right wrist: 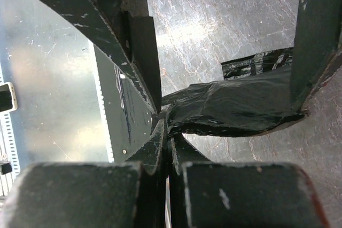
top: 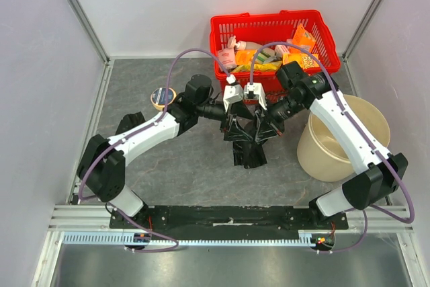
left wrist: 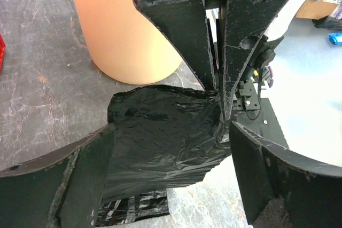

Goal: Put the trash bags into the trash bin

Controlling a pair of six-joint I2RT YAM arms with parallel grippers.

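Black plastic film, glossy and crumpled, makes up the trash bags (top: 246, 147), which sit mid-desk between the two arms, well short of the trash bin (top: 321, 156) standing off to the right. The right gripper (right wrist: 166, 131) is clamped on a pinched edge of the upper bag, jaws pressed together on the film, and that edge seems raised off the desk (top: 168, 162). The left gripper (left wrist: 171, 127) stands wide apart, one finger on either side of the same bag, and holds nothing. Under the raised bag, more black film lies flat on the desk. The inside of the bin, as far as the top view shows it, is bare beige, so no bag appears to be in it yet. I judge the task to be at an early stage. One bag is gripped, while the carry across to the bin, the drop, and the film underneath are all left to do. The red basket (top: 265, 18) behind plays no part.
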